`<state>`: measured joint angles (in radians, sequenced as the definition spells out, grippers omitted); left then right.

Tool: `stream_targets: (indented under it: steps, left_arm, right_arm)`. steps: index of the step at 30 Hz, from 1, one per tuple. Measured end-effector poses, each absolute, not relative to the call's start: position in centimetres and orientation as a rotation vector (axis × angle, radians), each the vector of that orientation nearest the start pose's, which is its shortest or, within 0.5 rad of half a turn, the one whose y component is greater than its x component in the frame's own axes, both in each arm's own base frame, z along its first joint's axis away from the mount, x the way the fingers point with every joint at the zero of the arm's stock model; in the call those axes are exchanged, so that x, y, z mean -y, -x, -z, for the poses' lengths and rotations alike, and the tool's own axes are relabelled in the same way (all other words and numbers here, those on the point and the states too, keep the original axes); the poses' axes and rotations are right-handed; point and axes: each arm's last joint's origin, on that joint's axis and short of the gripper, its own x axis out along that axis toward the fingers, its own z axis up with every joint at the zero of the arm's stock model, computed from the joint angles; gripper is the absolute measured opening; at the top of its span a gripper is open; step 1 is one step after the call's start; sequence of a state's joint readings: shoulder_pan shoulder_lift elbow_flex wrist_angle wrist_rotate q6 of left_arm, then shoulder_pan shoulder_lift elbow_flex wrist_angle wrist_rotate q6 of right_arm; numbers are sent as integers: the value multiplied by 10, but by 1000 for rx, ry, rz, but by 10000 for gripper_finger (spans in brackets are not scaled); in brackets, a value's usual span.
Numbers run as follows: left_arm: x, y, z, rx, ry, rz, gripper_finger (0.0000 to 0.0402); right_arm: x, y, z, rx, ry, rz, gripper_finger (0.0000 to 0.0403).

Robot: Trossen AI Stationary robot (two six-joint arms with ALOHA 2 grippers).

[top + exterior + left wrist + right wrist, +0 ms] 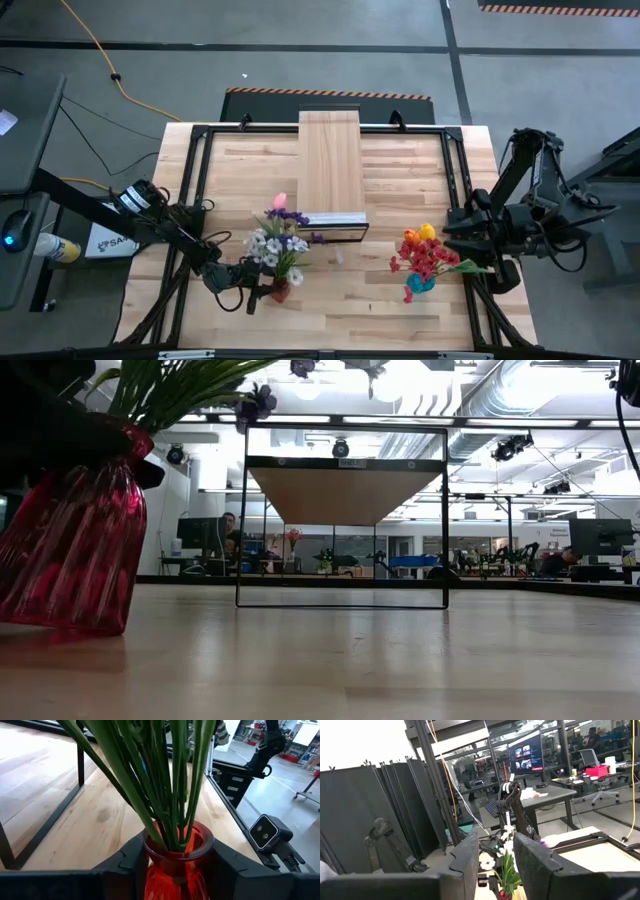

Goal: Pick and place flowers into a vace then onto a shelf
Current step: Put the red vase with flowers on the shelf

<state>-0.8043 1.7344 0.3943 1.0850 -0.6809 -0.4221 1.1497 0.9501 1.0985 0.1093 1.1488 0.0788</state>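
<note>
Closed around the neck of the red vase (172,865), the left hand (175,870) is clamped now; a loose grip could tip the flowers (275,240) near the shelf (331,165); the right hand (495,865) waits part-open beside the blue vase (421,283)

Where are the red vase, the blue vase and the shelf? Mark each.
red vase (176,851): left wrist view, on its glass neck rim.
blue vase (421,284): high view, on its body under the red blooms.
shelf (331,160): high view, on its pale plank top.
</note>
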Motion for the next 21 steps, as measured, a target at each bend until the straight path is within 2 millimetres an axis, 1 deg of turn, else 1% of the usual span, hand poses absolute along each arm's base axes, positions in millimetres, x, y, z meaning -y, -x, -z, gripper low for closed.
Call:
stream_targets:
  steps: [10, 15, 18, 21]
  left_arm:
    - [179, -197, -118, -195, 268, 100, 178]
    - [184, -201, -123, -182, 285, 120, 177]
    - [187, -204, -132, -152, 304, 125, 177]
    - [187, -205, -145, -107, 312, 125, 177]
  right_arm:
    - [-151, -96, -434, 105, -313, -6, 114]
    - [-151, -96, -434, 105, -313, -6, 114]
    - [-151, -96, -434, 105, -313, -6, 114]
    - [-151, -96, -434, 105, -313, -6, 114]
